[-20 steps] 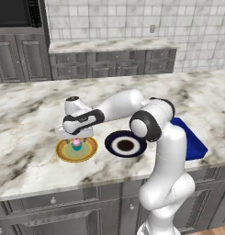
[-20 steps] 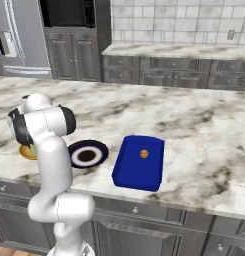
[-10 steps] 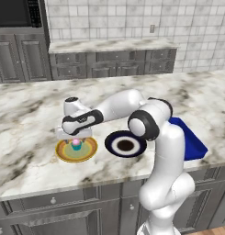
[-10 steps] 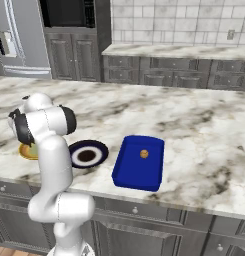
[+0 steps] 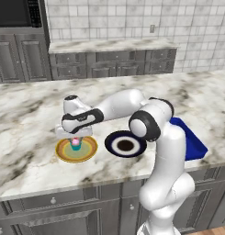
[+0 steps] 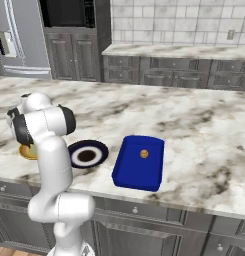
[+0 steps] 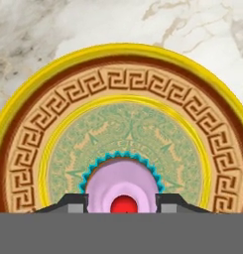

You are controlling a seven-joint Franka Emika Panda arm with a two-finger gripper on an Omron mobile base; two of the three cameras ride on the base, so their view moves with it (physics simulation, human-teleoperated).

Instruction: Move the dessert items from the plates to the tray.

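— Bright?
— Even, flat light — soft shadow beside the tray (image 6: pixel 139 162) on its near side.
— Sharp?
— Coarse from the base; crisp on the plate (image 7: pixel 38 129) close up, no glare.

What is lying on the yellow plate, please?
On the yellow plate stands the pink cupcake, near the middle of its green centre. The gripper straddles it from above, a finger on each side. Its wrapper shows as a teal edge; its lower part is hidden.
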